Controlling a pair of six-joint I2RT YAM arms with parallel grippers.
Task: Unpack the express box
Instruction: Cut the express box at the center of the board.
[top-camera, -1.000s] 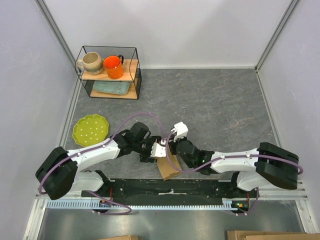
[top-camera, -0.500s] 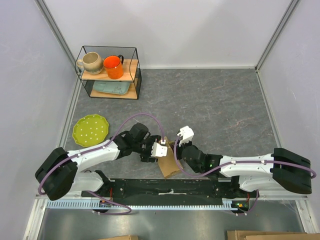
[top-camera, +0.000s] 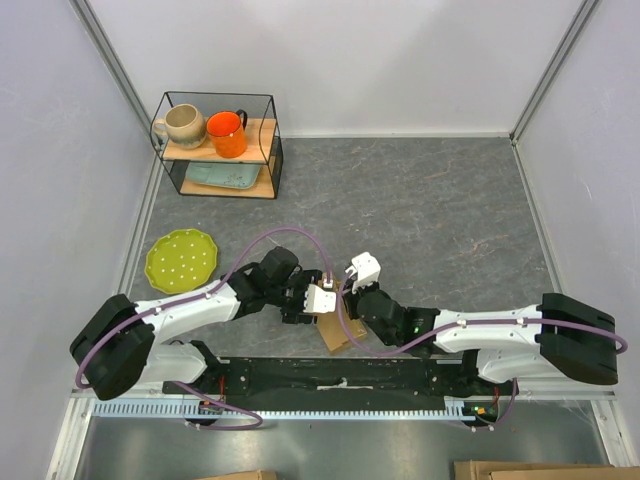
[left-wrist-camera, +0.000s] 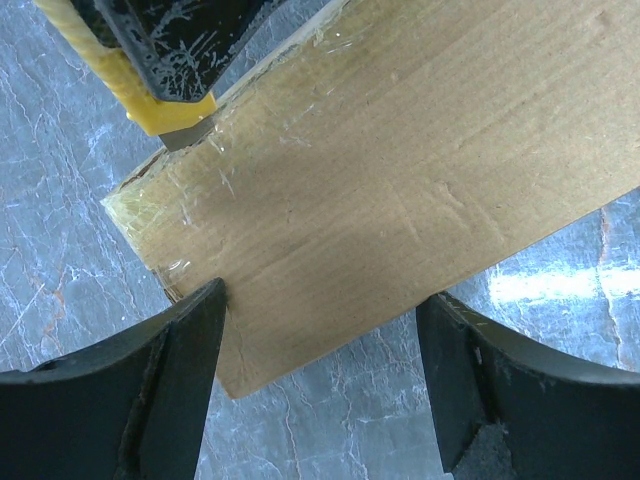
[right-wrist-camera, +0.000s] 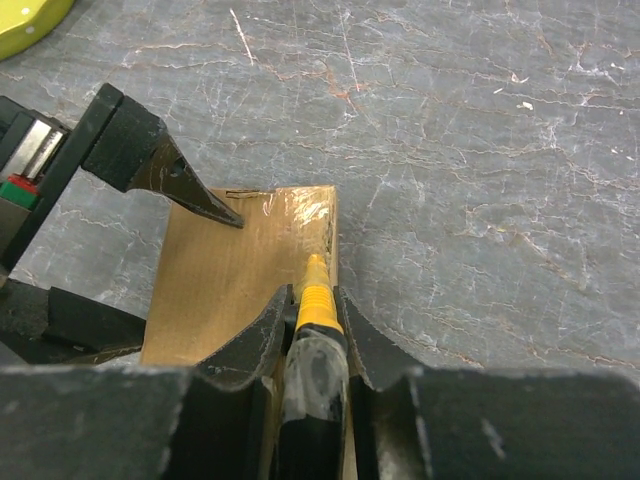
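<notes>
Cutting the tape seam, box steadied.
My right tool (right-wrist-camera: 312, 318) is clamped on a yellow utility knife (right-wrist-camera: 314, 292), blade at the express box (left-wrist-camera: 380, 180) taped edge just ahead; left tool (left-wrist-camera: 320, 340) spread, straddling it flat on the surface (right-wrist-camera: 480, 150).

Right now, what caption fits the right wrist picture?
Right claw presses a yellow utility knife onto the taped brown cardboard box.
</notes>
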